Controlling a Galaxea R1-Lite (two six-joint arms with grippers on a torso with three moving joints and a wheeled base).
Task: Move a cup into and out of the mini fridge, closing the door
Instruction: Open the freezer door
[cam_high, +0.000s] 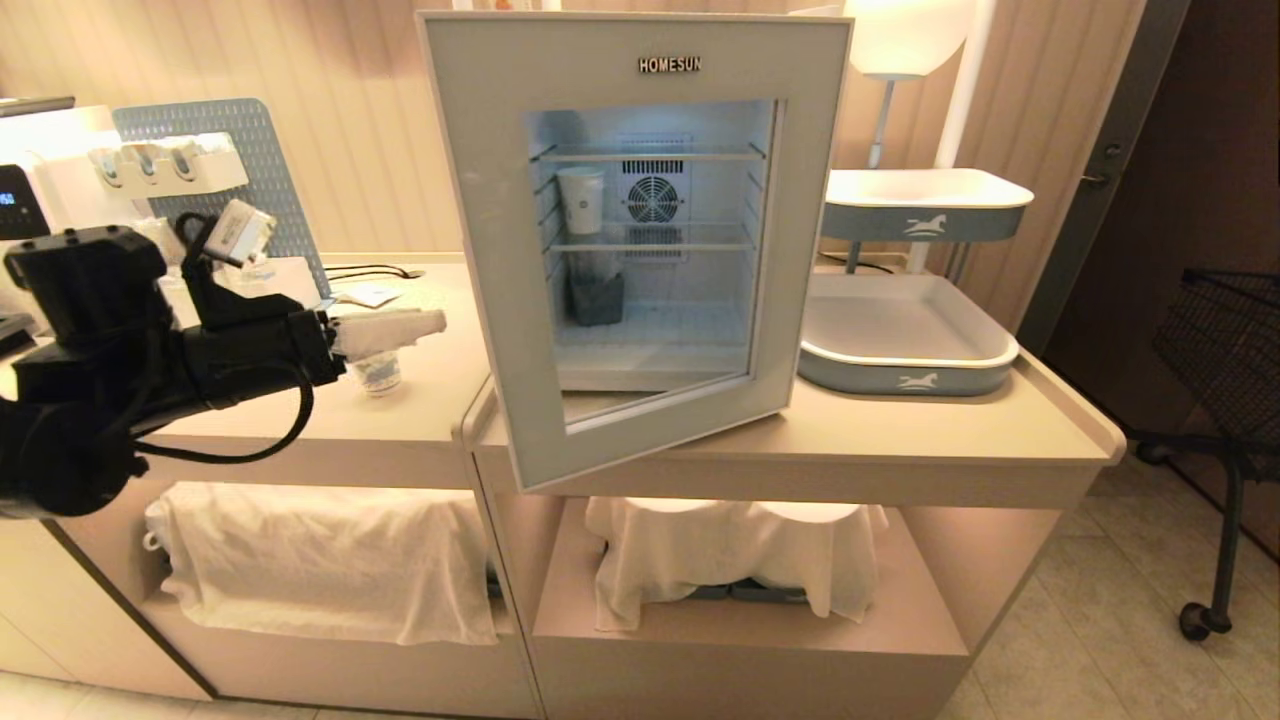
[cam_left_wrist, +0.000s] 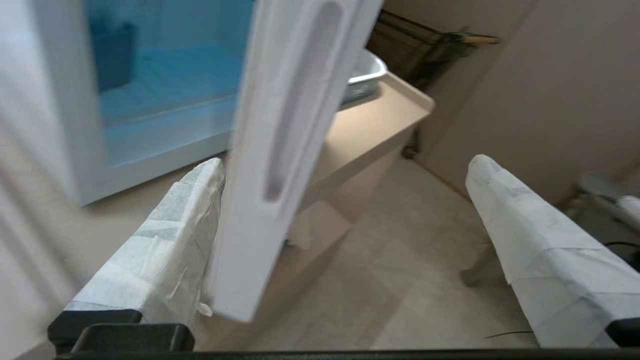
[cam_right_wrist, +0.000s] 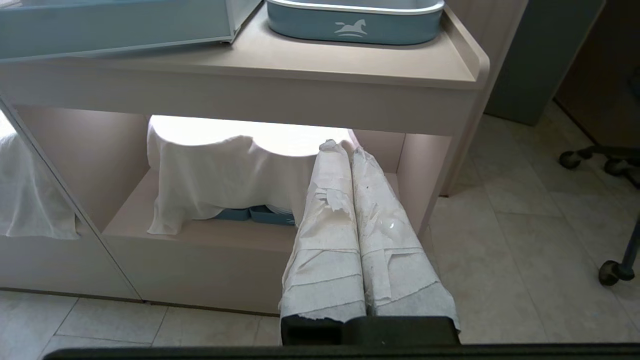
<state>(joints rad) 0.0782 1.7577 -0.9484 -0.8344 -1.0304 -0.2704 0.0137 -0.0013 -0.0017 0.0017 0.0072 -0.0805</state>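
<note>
Counter (cam_high: 900, 420); left fingers (cam_left_wrist: 165, 250) spread wide around door (cam_left_wrist: 280, 150) edge.

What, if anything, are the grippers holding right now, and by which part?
Nothing is held. The left gripper is open, one finger beside the door edge. The right gripper is shut on nothing.

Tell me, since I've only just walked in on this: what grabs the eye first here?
The mini fridge on the counter, its door swung partly open, lit blue inside with the cup on a shelf. At the left, the left gripper reaches toward the door's edge, fingers open.
</note>
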